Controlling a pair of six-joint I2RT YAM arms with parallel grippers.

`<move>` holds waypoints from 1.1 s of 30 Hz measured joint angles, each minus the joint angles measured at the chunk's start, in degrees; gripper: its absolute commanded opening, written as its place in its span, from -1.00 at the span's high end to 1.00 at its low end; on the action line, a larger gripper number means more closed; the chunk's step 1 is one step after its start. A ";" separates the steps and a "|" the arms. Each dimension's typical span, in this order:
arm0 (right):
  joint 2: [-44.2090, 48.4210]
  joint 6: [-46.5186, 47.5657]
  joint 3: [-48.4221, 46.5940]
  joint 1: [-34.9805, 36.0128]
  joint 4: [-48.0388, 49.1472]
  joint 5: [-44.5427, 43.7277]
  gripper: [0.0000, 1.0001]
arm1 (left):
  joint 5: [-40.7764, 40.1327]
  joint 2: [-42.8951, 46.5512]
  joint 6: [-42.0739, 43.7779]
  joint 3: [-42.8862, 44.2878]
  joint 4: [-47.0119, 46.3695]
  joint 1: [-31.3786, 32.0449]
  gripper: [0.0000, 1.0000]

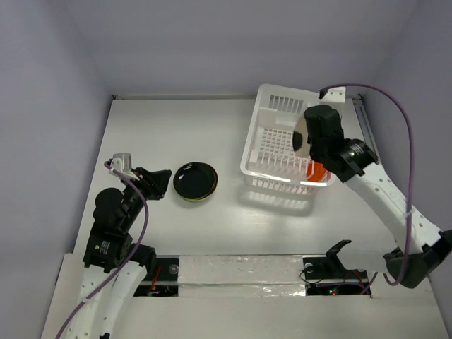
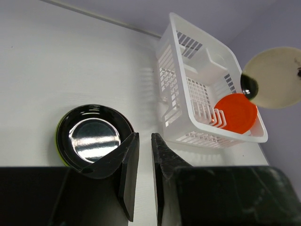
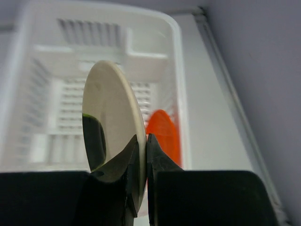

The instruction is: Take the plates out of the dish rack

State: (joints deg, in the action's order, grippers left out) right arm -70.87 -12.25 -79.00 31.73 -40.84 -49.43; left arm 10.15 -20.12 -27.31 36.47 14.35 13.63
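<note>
Right wrist view shows the tan, glossy round plate (image 3: 110, 117) standing on edge, its face turned to the left and its rim thin and pale. It is pinched at the lower edge by the right gripper (image 3: 142, 139), whose two black fingers are closed tight on it from either side. Behind it an orange-red round plate (image 3: 164, 136) stands upright in the white plastic slotted dish rack (image 3: 155, 28), at the rack's near right corner. From the left wrist view the tan plate hangs in the air above the rack's far right rim, apart from the orange-red one. A shiny black round plate (image 1: 195, 180) lies flat on the white table (image 1: 141, 127), well to the left of the rack, and a lime green rim (image 2: 58, 136) peeps out from under its left side. The right arm reaches from its base at the near right edge diagonally up and left, its wrist over the rack. The left arm is folded close to its base. The left gripper (image 2: 145, 137) is low and points at the black plate, just beside its edge, with only a narrow slit between its jaws and nothing in it.
</note>
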 measured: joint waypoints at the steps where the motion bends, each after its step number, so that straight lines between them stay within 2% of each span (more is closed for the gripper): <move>1: 1.40 -1.16 -1.03 1.27 0.74 1.09 1.00 | 0.02 0.00 0.00 0.00 -0.02 -0.11 0.72; 4: 4.33 -4.63 -1.99 4.76 5.03 6.69 1.00 | 0.09 -0.02 0.00 0.00 -0.02 -0.33 0.73; 7: 2.62 -7.87 -1.16 7.45 11.26 15.72 1.00 | 0.09 -0.02 0.00 0.00 0.00 -0.63 0.73; 12: -11.69 -12.31 -2.62 13.38 20.02 26.32 1.00 | -0.02 -0.09 0.00 0.00 0.00 -1.25 0.73; 17: -26.80 -15.23 -3.54 18.58 22.62 34.51 1.00 | -0.07 -0.39 0.00 0.00 0.00 -1.38 0.73; 21: -33.20 -17.81 -4.24 19.32 24.63 39.56 1.00 | -0.07 -0.39 0.00 0.00 0.00 -1.38 0.73; 28: -38.66 -21.62 -5.73 18.93 30.27 44.96 0.95 | -0.04 -0.39 0.00 0.00 0.00 -1.53 0.73; 31: -40.81 -22.77 -5.86 18.95 31.50 46.07 0.66 | -0.07 -0.39 0.00 0.00 0.00 -1.77 0.73; 32: -41.44 -23.32 -6.03 18.95 31.45 46.18 0.34 | -0.07 -0.39 0.00 0.00 0.00 -1.79 0.73; 33: -42.14 -23.80 -6.45 18.91 31.26 46.12 0.10 | -0.07 -0.39 0.00 0.00 0.00 -1.81 0.73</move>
State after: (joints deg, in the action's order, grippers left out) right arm -113.01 -36.05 -85.45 50.63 -9.58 -3.31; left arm 10.09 -20.51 -27.31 36.47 14.35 11.81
